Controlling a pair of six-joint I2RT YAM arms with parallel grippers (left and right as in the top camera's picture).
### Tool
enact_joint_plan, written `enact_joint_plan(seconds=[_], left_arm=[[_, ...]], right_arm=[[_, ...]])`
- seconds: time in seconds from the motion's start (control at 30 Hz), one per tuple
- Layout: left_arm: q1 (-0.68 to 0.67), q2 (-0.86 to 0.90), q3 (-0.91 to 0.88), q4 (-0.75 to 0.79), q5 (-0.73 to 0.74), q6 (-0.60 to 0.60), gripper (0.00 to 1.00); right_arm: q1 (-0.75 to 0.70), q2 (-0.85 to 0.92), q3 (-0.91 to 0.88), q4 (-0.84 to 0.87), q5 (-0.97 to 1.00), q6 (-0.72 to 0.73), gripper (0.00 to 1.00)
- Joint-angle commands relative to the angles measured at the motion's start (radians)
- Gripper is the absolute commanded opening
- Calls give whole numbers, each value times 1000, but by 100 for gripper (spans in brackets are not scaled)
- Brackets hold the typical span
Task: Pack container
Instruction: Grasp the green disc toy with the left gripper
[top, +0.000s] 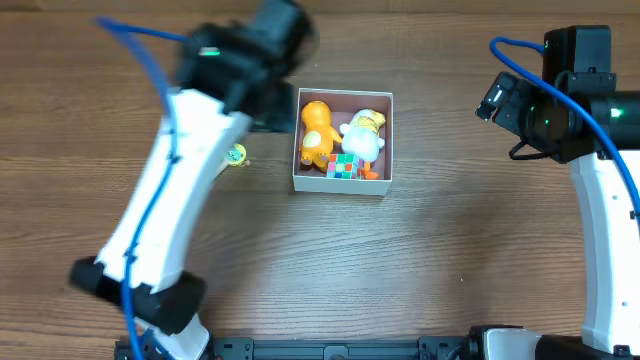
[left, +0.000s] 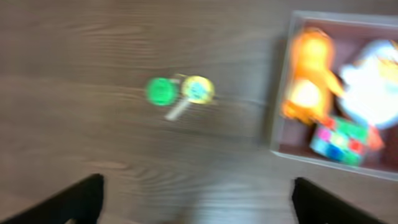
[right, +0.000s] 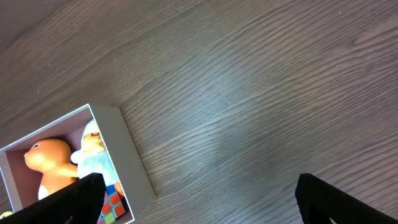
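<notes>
The container (top: 298, 140) is a square white box with a pinkish floor at the table's middle. In it lie an orange toy (top: 317, 130), a white duck-like toy (top: 361, 138) and a colourful cube (top: 343, 166). A small green and yellow toy (top: 236, 155) lies on the table left of the box; it also shows in the left wrist view (left: 180, 91). My left gripper (left: 198, 202) is open and empty above the table left of the box (left: 281, 124). My right gripper (right: 199, 199) is open and empty, right of the box (right: 127, 155).
The brown wooden table (top: 440, 250) stretches round the box. The left arm (top: 170, 190) reaches across the table's left side, the right arm (top: 600, 200) stands at the right edge.
</notes>
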Motion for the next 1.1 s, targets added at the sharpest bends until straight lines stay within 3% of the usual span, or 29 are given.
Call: enact_joint_plan(seconds=[0.0,0.13,0.37,0.57,0.83,1.07], left_arm=[[176,-8,-79,0,6,71,100],[323,0,-262,103,210,253,100],[491,0,-638,423,301,292,99],[510,2,-894,705,300,293,98],[510,47,-995,970,307,304,93],[510,106,-995,1065,333,311,93]], right_arm=[[0,-4,0,2,10,1,100],[0,-4,0,2,10,1,100],[0,-4,0,2,10,1,100],[0,-4,0,1,10,1,100],[0,-4,0,2,10,1,100],[0,-4,0,2,10,1,100]])
